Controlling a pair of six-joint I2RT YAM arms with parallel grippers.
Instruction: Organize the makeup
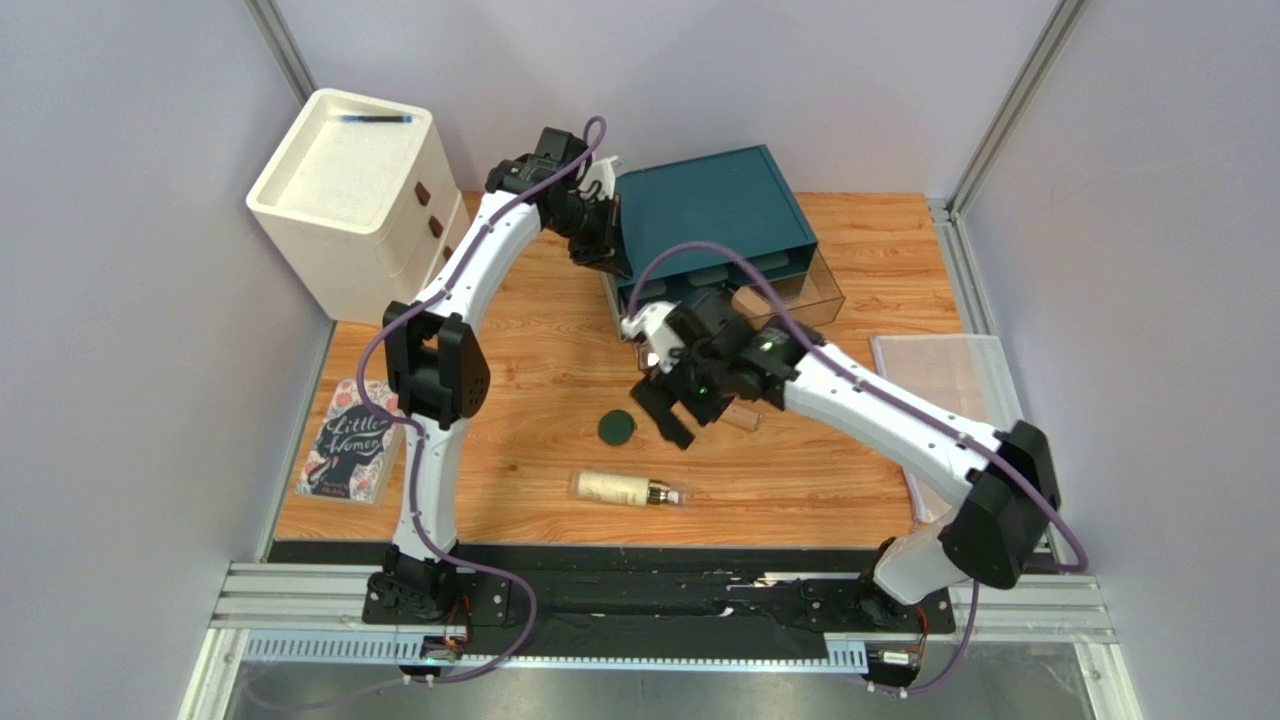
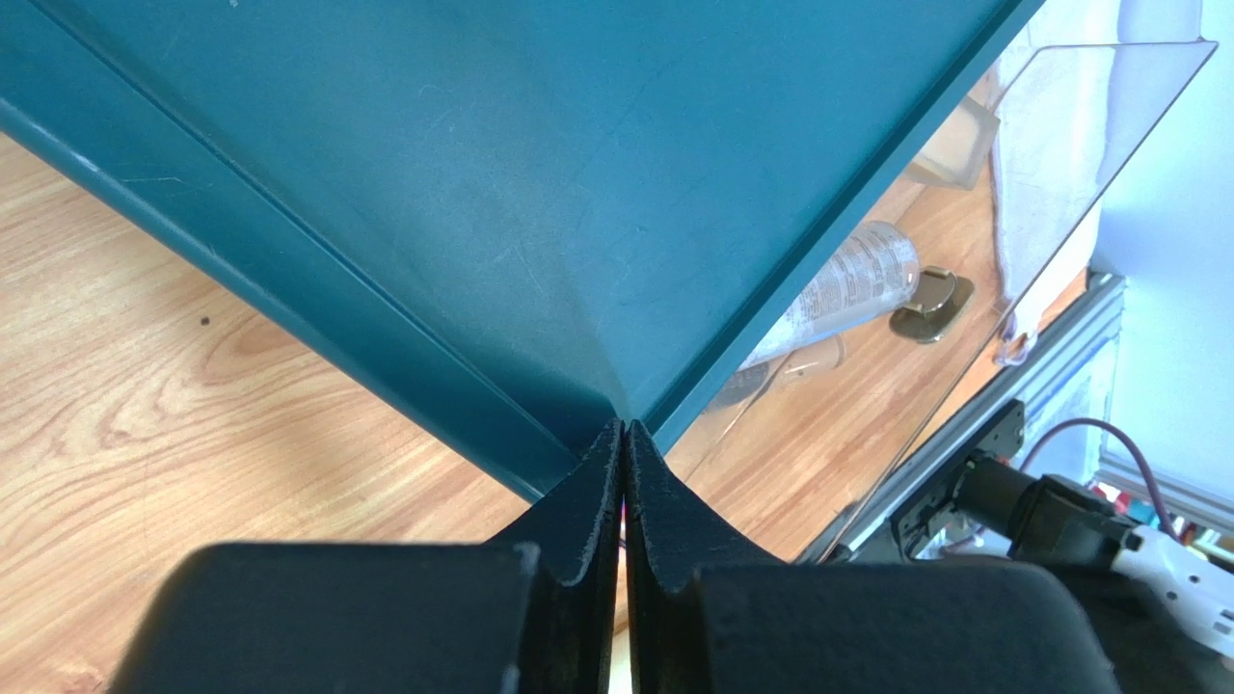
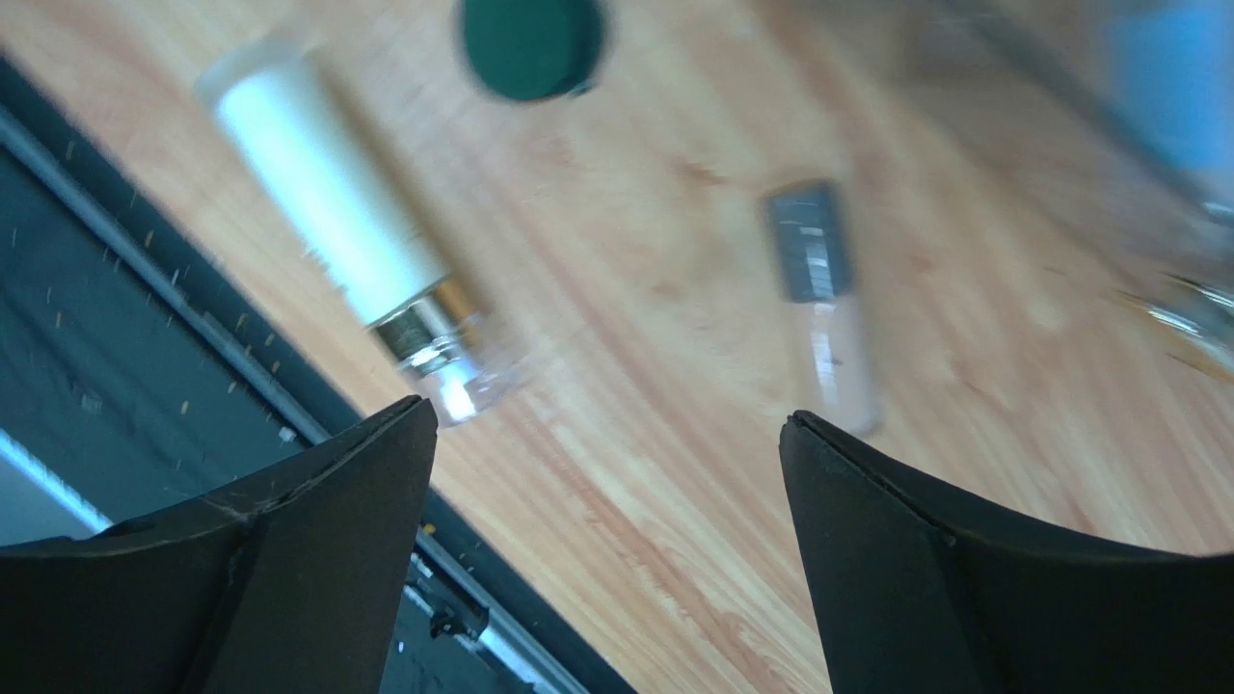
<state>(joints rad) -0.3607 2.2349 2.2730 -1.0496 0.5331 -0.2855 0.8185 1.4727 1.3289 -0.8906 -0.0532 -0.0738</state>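
Note:
The makeup lies loose on the wooden table: a flat dark-green compact (image 1: 616, 431) (image 3: 532, 44), a cream bottle (image 1: 621, 489) (image 3: 326, 188) on its side with a clear cap, and a beige tube (image 3: 833, 311) with a dark cap. My right gripper (image 1: 672, 398) (image 3: 609, 427) hovers open above the bare wood between the bottle and the tube, holding nothing. My left gripper (image 1: 604, 225) (image 2: 623, 427) is shut with its tips against a corner of the teal organizer box (image 1: 714, 210) (image 2: 580, 188). A clear drawer (image 1: 804, 293) (image 2: 1101, 159) stands pulled out, with a clear bottle (image 2: 855, 282) inside.
A white drawer unit (image 1: 353, 188) stands at the back left. A pink-covered book (image 1: 349, 440) lies at the left edge. A clear flat sheet (image 1: 939, 368) lies at the right edge. The black rail (image 1: 661, 593) runs along the near edge.

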